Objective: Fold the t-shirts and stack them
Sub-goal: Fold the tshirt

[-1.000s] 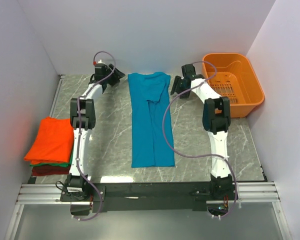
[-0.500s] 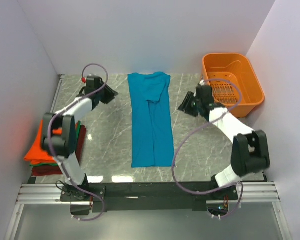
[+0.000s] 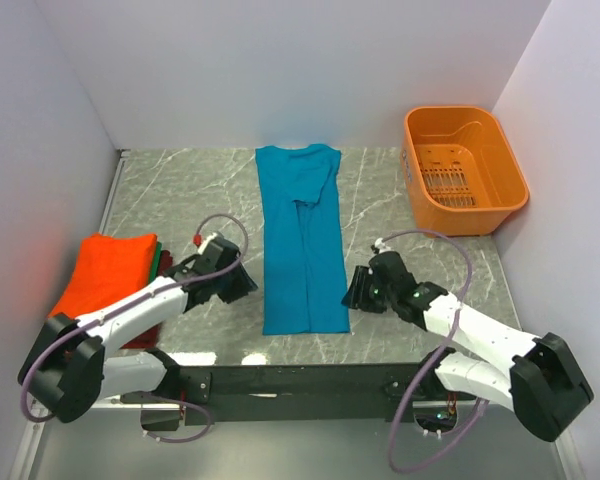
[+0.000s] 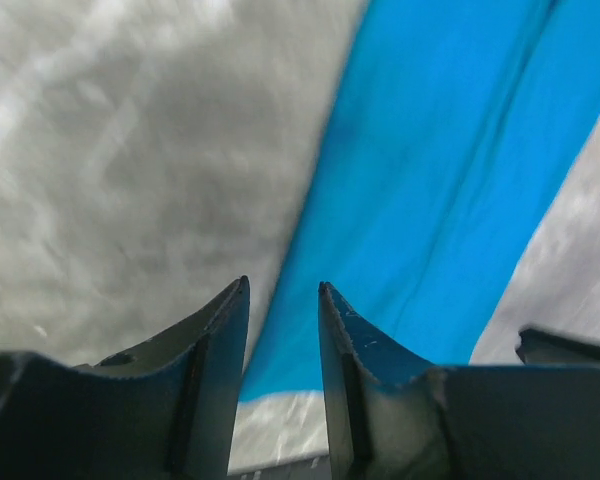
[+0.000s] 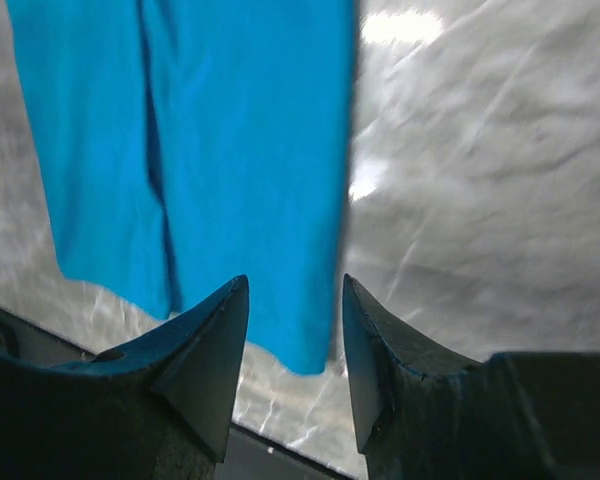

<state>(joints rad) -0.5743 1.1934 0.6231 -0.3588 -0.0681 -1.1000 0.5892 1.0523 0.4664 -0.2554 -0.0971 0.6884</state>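
With the teal shirt (image 3: 300, 250) lying as a long folded strip mid-bench (image 3: 180, 200), the left fingers (image 4: 220, 340) and right fingers (image 5: 215, 350) hover narrowly spread and empty beside its near corners, where a shallow pinch might catch only the top layer and pull the fold apart.

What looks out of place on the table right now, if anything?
Nothing serious. The teal shirt lies flat in a long strip, a sleeve flap folded across its far half. The stack on the left is slightly uneven: green and dark edges peek out beside its orange top. The basket sits upright.
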